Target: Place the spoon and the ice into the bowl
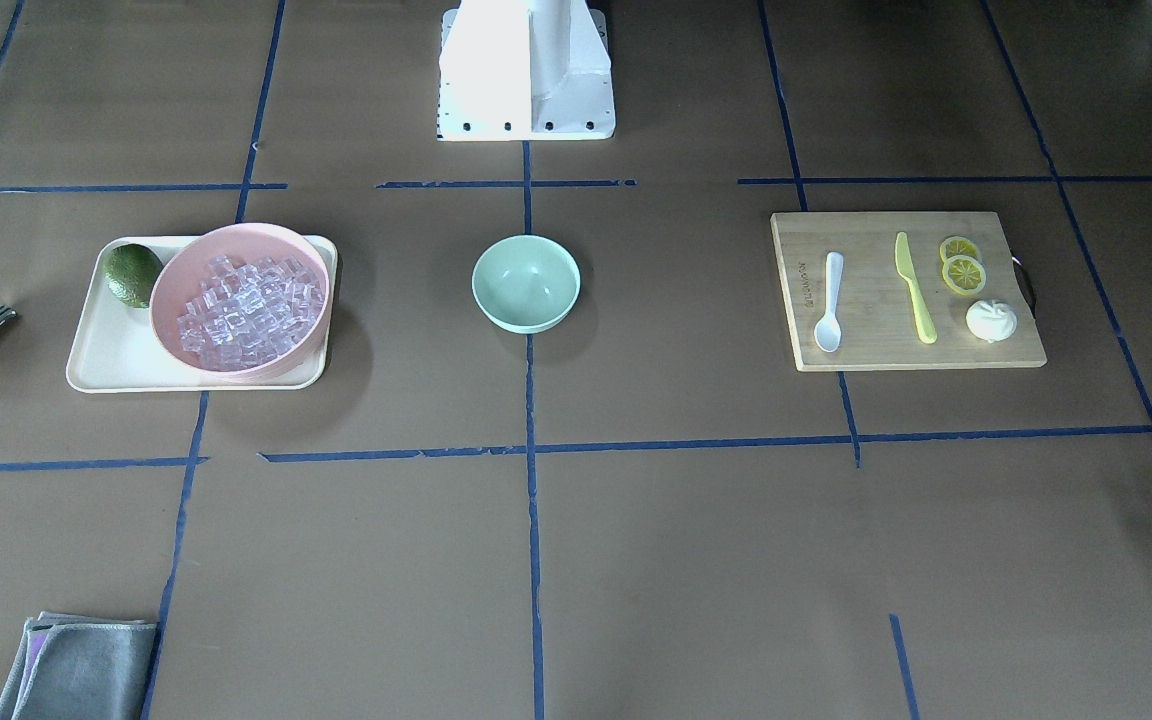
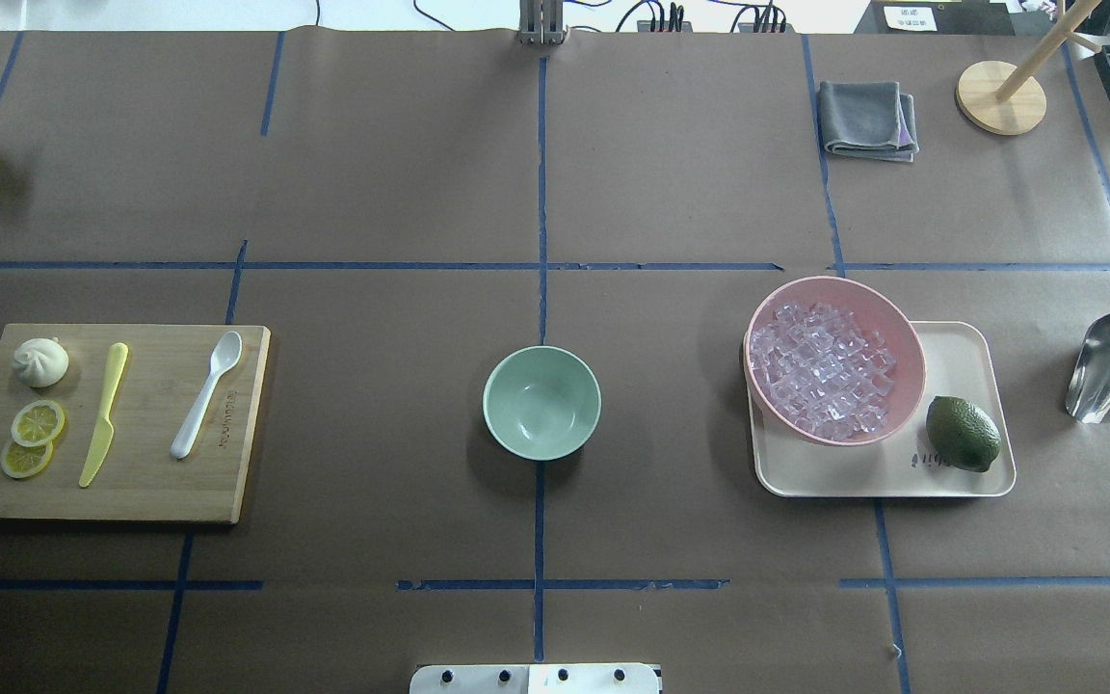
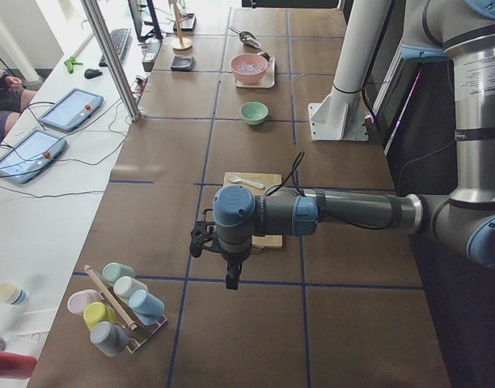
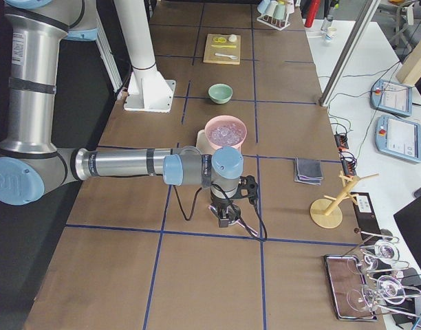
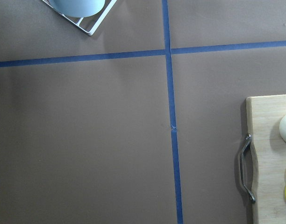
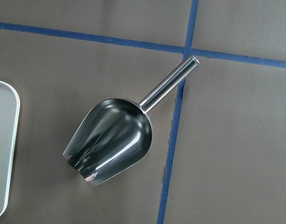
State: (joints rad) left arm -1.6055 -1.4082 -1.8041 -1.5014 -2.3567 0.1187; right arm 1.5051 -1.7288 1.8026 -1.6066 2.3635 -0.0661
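Lying on board, spoon apart from left hand; cannot tell hand's opening.

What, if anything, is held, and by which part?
Nothing: spoon lies on the cutting board, ice in the pink bowl; left gripper and right gripper hang elsewhere.

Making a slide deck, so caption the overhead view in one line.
Empty mint bowl at centre, spoon on the cutting board left, ice heaped in the pink bowl right.
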